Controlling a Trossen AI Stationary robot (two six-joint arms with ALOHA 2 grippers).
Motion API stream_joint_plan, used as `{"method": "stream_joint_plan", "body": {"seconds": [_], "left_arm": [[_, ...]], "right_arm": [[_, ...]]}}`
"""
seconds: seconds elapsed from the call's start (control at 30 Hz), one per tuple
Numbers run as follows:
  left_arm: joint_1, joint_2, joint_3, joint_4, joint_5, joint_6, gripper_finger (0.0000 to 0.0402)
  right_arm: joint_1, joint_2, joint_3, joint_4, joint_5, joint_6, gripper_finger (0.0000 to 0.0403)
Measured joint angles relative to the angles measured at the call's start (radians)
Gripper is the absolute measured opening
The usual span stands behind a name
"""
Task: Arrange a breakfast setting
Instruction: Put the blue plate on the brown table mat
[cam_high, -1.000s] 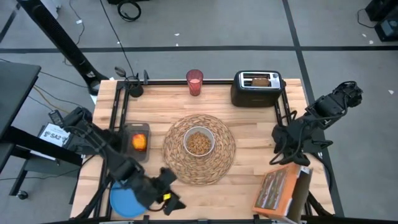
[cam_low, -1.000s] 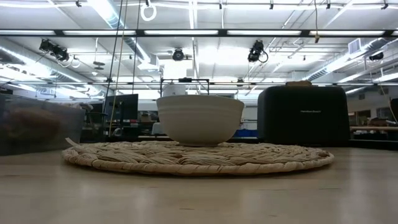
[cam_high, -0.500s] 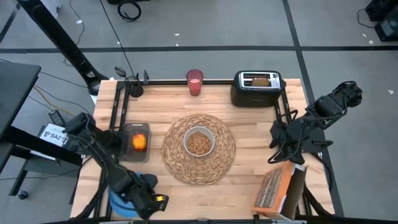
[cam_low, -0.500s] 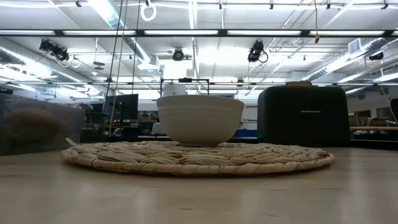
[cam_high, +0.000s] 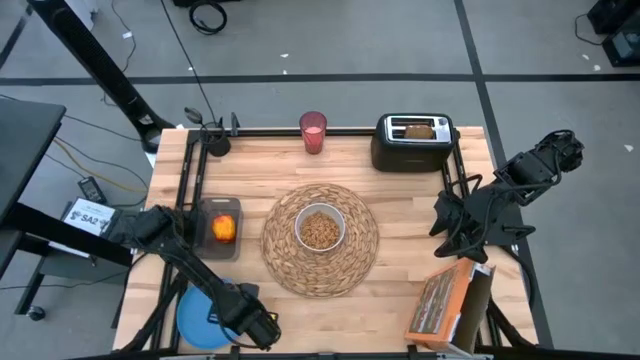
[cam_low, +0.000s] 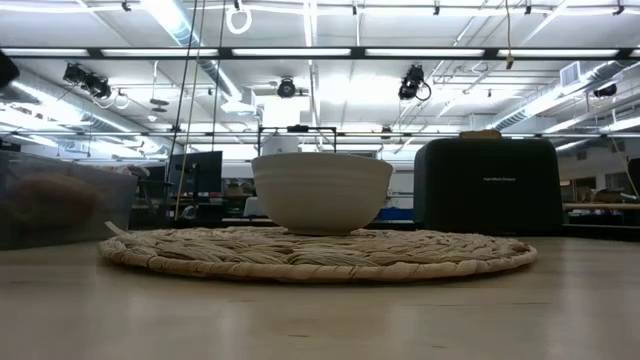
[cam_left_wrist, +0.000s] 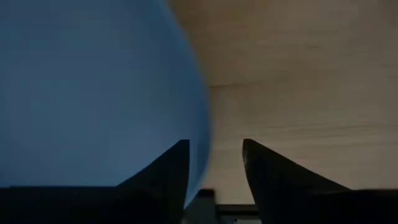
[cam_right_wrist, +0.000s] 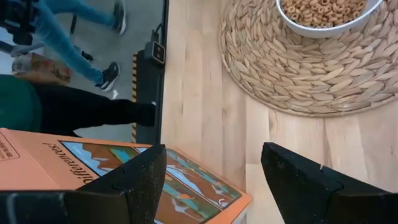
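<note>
We find the left tool (cam_high: 255, 328) down at the near left corner of the counter (cam_high: 400, 200), its fingers parted and straddling the rim of the blue plate (cam_high: 200, 318): in the left wrist view one finger (cam_left_wrist: 165, 171) lies over the plate's blue surface (cam_left_wrist: 93, 87) and the other over bare wood, with nothing clamped between them yet. We judge the step in hand to be taking the plate by its edge so it can be carried to the setting. The straw placemat (cam_high: 320, 238) lies well ahead of this tool toward the counter's middle, with the white bowl (cam_high: 320, 228) of cereal sitting on it; the red apple (cam_high: 224, 229) rests in a dark tray to the left of the mat, and the pink cup (cam_high: 313, 131) and the toast (cam_high: 420, 128), in the black toaster (cam_high: 412, 143), stand at the far edge. The risk we see is a thin rim grip: if the fingers close too shallow, the plate may tilt or slip out on lifting, and so near the counter's edge it could slide off. A low carry could also clip the apple's tray. The right tool (cam_high: 452, 232) waits, open and empty, just beside the orange cereal box (cam_high: 450, 305).
</note>
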Motion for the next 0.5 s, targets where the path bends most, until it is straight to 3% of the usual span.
{"method": "stream_joint_plan", "body": {"seconds": [0.17,0.4,0.5], "left_arm": [[0.001,0.055,0.004,-0.028,0.029,0.001,0.0119],[-0.01,0.048,0.005,-0.067,0.058,-0.004,0.0018],[-0.025,0.053,0.048,-0.072,0.061,-0.001,0.0014]], "right_arm": [[0.0,-0.01,0.0,0.004,0.049,-0.007,0.0268],[0.0,-0.022,0.07,0.009,0.092,-0.078,0.0268],[0.0,-0.029,0.117,0.001,0.127,-0.129,0.0268]]}}
